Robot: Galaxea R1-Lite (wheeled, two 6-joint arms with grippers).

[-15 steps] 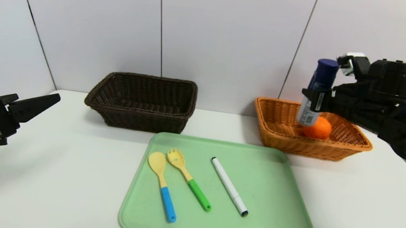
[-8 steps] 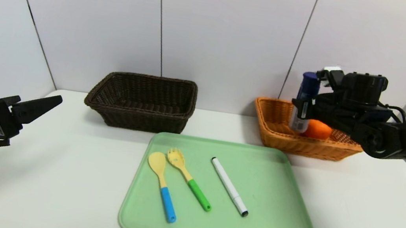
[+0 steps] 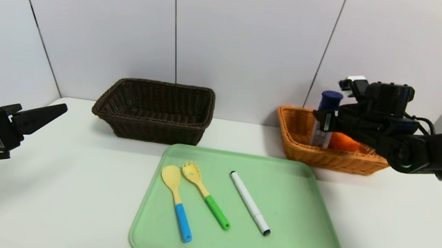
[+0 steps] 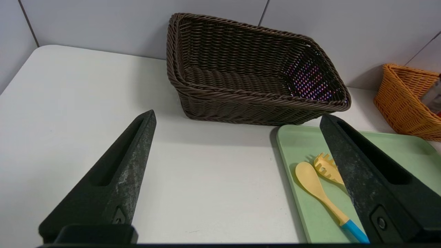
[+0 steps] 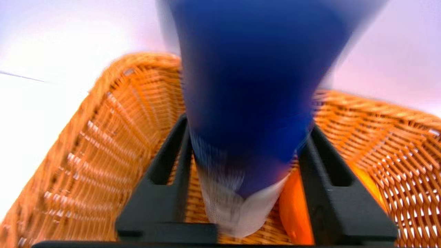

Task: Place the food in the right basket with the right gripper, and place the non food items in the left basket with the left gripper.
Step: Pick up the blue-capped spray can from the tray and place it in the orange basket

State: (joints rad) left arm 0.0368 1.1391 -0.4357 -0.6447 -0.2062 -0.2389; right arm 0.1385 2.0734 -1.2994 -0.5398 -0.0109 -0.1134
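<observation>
Right gripper (image 3: 325,120) releasing bottle (image 3: 325,118), dropped lower into orange basket (image 3: 299,152) mid-right beside orange fruit (image 3: 344,142). Retreat next probably. Left gripper (image 3: 38,113) spread, parked far left.

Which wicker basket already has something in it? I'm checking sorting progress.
The orange-tan wicker basket: it holds the round orange fruit and white-and-blue bottle. The dark brown wicker basket shows nothing inside.
</observation>
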